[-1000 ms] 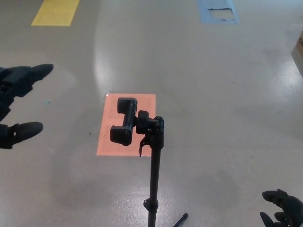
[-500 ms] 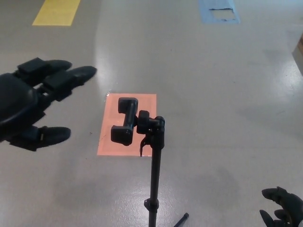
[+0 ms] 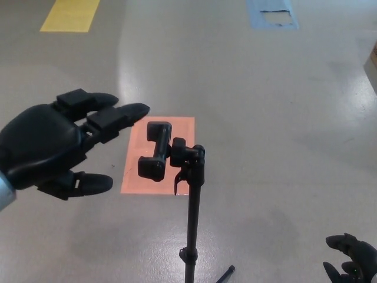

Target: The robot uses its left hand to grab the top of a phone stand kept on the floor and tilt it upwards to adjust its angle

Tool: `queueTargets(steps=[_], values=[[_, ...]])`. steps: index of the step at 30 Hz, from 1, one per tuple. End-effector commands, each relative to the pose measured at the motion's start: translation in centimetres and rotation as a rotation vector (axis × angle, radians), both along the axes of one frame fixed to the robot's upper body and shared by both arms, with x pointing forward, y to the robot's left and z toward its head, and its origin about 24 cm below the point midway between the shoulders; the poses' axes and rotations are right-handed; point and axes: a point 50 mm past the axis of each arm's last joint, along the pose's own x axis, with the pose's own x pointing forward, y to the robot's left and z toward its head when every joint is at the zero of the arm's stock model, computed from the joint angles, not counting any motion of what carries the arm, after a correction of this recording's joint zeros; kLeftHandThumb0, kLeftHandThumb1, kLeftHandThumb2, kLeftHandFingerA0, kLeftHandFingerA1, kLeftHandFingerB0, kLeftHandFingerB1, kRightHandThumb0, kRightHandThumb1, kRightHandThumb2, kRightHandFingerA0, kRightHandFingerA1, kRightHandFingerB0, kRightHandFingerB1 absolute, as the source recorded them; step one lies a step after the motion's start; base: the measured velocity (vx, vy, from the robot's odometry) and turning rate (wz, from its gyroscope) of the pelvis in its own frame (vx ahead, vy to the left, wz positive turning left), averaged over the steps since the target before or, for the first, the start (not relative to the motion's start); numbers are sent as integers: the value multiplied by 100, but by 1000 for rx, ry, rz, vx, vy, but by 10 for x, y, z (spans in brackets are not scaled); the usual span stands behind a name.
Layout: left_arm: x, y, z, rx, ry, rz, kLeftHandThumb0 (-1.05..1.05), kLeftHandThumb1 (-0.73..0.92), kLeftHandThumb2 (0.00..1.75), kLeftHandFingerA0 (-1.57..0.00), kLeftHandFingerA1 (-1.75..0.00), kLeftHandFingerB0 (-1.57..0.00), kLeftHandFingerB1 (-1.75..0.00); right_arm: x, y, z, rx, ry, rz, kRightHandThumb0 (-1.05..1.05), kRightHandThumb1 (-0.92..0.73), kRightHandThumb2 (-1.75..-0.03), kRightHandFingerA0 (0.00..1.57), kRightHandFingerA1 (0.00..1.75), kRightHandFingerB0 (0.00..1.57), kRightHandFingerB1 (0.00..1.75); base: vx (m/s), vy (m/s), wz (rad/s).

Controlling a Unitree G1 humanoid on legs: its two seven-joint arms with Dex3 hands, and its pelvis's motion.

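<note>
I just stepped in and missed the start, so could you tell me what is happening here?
The robot is going for a black phone stand that stands on the floor. Its left hand is open, fingers spread, just left of the stand's clamp head and not touching it. The clamp holds no phone. The right hand sits low at the picture's corner, away from the stand. An orange floor patch lies behind the clamp.

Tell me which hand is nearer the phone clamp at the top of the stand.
The left hand. It hovers open just left of the phone clamp, fingertips almost at it but not touching. The right hand sits low at the picture's bottom right corner, far from the clamp.
</note>
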Motion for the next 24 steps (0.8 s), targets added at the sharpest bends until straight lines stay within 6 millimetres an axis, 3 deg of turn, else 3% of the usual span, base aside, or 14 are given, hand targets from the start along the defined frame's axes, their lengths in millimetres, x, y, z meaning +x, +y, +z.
queueTargets(steps=[1,5,16,18,24], values=[[5,-3,0,46,34,37,-90,78,112,-18,-31,0,-16,-2,-6,0,-15,23,-5,-32,-60,-112,0,48,0,47,0,0,0],[9,-3,1,33,23,46,-89,78,112,-10,-35,-1,-18,-2,-6,0,-18,24,-3,-33,-60,-112,0,48,0,47,0,0,0],[21,-8,15,65,-6,69,-90,78,112,-12,-38,-4,-19,0,-5,1,-25,30,2,-33,-60,-111,0,48,0,47,0,0,0],[22,-10,17,69,-9,68,-80,72,111,-4,-40,-1,-24,0,-5,1,-18,28,-2,-32,-60,-111,0,48,0,47,0,0,0],[25,-14,19,75,-8,62,-85,75,111,-9,-42,-1,-22,2,-5,2,-23,26,9,-32,-60,-111,0,48,0,47,0,0,0]])
